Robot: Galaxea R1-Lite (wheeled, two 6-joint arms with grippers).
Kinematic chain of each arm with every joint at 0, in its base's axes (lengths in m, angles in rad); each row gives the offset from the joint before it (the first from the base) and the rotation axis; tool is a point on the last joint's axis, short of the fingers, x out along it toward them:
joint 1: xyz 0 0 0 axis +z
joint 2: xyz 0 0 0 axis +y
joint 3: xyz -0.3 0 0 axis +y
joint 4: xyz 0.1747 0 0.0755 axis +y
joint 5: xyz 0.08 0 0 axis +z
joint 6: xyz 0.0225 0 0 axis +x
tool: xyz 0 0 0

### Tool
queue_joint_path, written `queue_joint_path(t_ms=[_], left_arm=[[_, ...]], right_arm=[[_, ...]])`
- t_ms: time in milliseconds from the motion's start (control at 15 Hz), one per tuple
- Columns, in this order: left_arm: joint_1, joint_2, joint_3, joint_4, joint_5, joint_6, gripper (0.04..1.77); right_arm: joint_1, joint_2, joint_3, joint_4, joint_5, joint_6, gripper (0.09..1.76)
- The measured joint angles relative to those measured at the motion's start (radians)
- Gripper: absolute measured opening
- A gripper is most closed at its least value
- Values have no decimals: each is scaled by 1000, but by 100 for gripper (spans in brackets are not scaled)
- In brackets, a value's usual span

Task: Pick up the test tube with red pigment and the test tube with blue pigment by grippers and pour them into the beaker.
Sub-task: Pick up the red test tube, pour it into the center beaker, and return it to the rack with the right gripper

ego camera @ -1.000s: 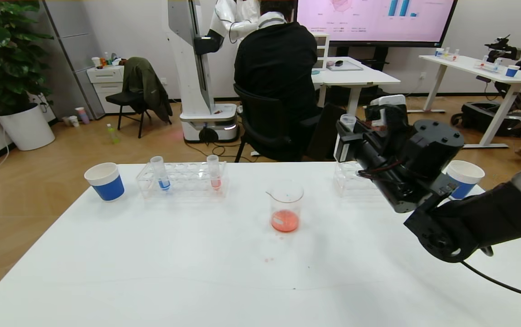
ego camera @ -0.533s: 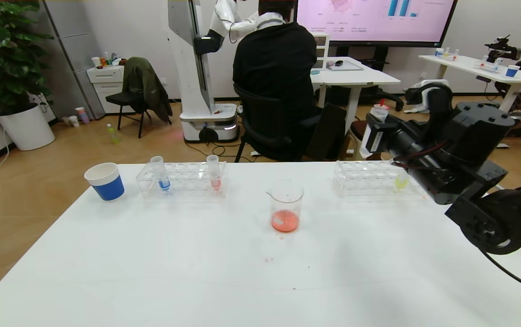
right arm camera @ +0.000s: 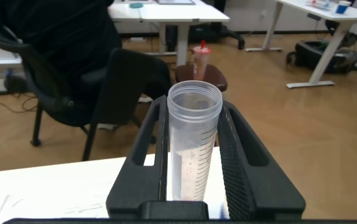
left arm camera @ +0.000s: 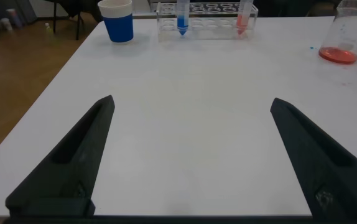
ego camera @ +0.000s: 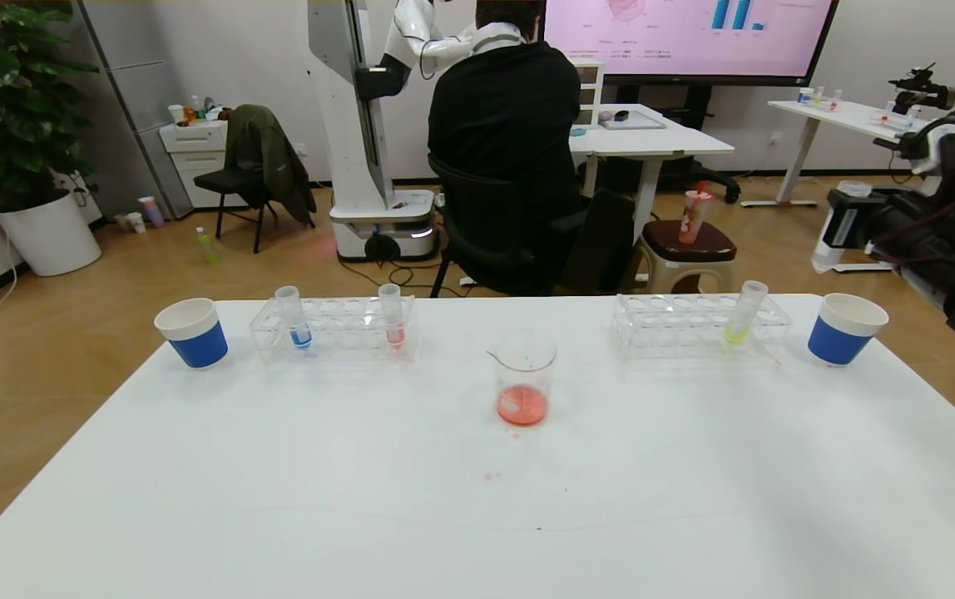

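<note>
Right wrist view shows the right gripper clamped on a clear, emptied test tube, its open rim facing the camera and no coloured liquid visible inside; this looks to be the test tube with red pigment after pouring. From the head view that gripper hangs at the far right, raised above and beyond the table's right edge, behind the right blue-and-white paper cup, with the tube tilted in its grasp. The beaker stands well apart from it, near the middle of the white table, holding red-orange liquid at its bottom.

The left gripper hovers low over the near left part of the table, its two black fingers spread wide and holding nothing. Ahead of it, well apart, the test tube with blue pigment stands upright in the left clear rack, with a paler pinkish-red tube further along the same rack. A second paper cup sits just beside that rack. The right rack holds a yellow-green tube, leaning.
</note>
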Motion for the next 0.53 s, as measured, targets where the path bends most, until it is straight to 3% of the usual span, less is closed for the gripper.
queue_joint_path(t_ms=[200, 533], left_arm=[[0, 0, 0, 0, 0, 0, 175], [0, 0, 0, 0, 0, 0, 175]], right_arm=[[-100, 31, -26, 2, 34, -1, 51], [-136, 145, -26, -132, 32, -4, 51]])
